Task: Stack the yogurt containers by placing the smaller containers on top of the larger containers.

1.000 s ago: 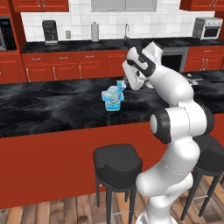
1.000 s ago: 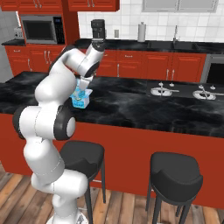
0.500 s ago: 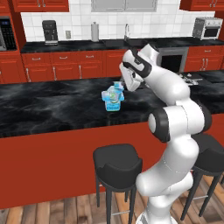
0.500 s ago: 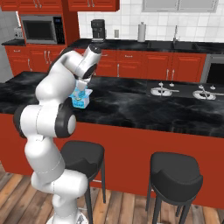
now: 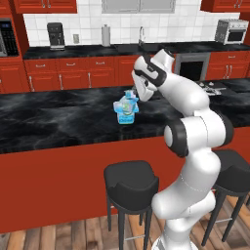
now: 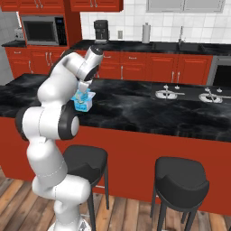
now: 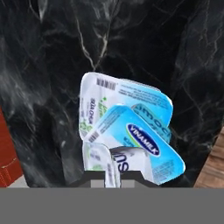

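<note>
Two yogurt containers formed one stack on the black desk (image 5: 58,122): wide tub (image 7: 131,98), mid-sized cup (image 7: 144,148). One end effector (image 7: 116,173), shut on the tiny cup.

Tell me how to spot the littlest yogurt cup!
Find the long black marble counter with the white robot arm bending over it. Under the arm's gripper sits a pile of light-blue yogurt tubs. The tiny cup is the white one nearest the gripper, far smaller than the blue-lidded tubs beside it.
</note>
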Motion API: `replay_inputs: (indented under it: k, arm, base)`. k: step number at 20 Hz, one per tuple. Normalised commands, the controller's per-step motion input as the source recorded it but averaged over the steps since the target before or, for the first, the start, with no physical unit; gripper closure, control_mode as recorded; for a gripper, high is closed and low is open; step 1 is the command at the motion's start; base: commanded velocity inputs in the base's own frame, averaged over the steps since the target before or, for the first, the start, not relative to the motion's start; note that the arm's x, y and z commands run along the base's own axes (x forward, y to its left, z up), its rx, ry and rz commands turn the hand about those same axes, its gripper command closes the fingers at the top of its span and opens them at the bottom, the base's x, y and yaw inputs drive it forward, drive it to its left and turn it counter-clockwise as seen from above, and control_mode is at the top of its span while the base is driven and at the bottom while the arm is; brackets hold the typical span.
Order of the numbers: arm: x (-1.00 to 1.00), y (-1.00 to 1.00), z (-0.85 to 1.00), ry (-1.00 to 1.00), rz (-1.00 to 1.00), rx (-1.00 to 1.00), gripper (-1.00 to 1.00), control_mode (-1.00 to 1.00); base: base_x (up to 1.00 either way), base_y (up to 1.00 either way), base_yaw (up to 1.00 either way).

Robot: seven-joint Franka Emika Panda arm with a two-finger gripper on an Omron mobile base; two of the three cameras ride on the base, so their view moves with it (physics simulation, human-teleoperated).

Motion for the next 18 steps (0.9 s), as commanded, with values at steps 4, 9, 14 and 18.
replay_inputs:
  k: [4, 9, 14, 18]
  arm:
    - [0.13, 0.0, -0.01, 0.0, -0.01, 0.0, 1.0, -1.0]
    - [0.05, 0.01, -0.05, 0.0, -0.02, 0.0, 1.0, -1.0]
    - [0.0, 0.06, -0.02, 0.0, -0.02, 0.0, 1.0, -1.0]
    - [0.0, 0.12, 0.0, 0.0, -0.04, 0.0, -1.0, -1.0]
  base:
    - [0.0, 0.0, 0.0]
    - [0.0, 0.0, 0.0]
    - [0.0, 0.0, 0.0]
    - [0.0, 0.0, 0.0]
